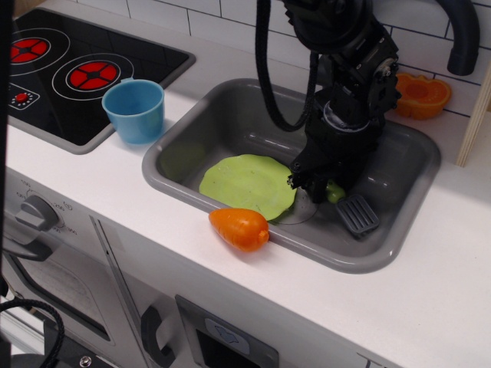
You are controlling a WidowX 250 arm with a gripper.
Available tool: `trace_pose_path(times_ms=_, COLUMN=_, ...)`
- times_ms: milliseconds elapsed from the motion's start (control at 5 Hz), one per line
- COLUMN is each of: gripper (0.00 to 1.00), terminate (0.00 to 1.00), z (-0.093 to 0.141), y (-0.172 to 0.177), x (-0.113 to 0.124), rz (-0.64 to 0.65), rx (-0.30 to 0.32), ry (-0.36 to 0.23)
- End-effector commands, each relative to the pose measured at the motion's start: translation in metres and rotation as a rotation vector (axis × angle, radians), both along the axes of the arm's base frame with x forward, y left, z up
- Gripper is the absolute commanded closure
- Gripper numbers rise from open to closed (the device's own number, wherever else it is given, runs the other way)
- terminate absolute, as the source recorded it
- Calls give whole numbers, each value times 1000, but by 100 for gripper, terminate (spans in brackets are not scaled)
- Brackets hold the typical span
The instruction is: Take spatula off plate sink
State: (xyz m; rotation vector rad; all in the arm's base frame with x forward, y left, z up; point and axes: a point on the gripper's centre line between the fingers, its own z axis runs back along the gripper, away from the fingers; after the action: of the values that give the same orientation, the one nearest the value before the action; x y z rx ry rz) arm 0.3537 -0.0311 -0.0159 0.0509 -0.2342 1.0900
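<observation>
The spatula (357, 215) lies low in the grey sink (230, 123), right of the lime-green plate (245, 184) and off it. Its grey slotted blade points to the front right. Only the tip of its light-green handle shows beside my fingers. My gripper (322, 189) reaches straight down over the handle, close to the plate's right edge, and looks shut on the handle. The arm hides the contact and part of the drain ring.
An orange toy carrot (239, 228) lies on the sink's front rim. A blue cup (135, 110) stands on the counter to the left, beside the black stove (54, 69). An orange cup-like toy (420, 94) and a dark faucet (464, 38) are at the back right.
</observation>
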Motion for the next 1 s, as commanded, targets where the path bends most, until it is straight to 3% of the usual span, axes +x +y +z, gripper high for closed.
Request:
trace_pose_path(times_ms=0, gripper=0, terminate=0, z=33, y=-2, x=13, rz=-37, rx=-22, ry=-98)
trace_pose_path(times_ms=200, gripper=0, terminate=0, z=62, y=-10, x=12, rz=-111, rx=57, ry=-210)
trace_pose_path(times_ms=400, gripper=0, terminate=0, z=86, y=-12, x=6, rz=-144, rx=86, ry=-261)
trace_pose_path(times_ms=800, gripper=0, terminate=0, z=86, y=-12, x=6, rz=-144, rx=86, ry=-261)
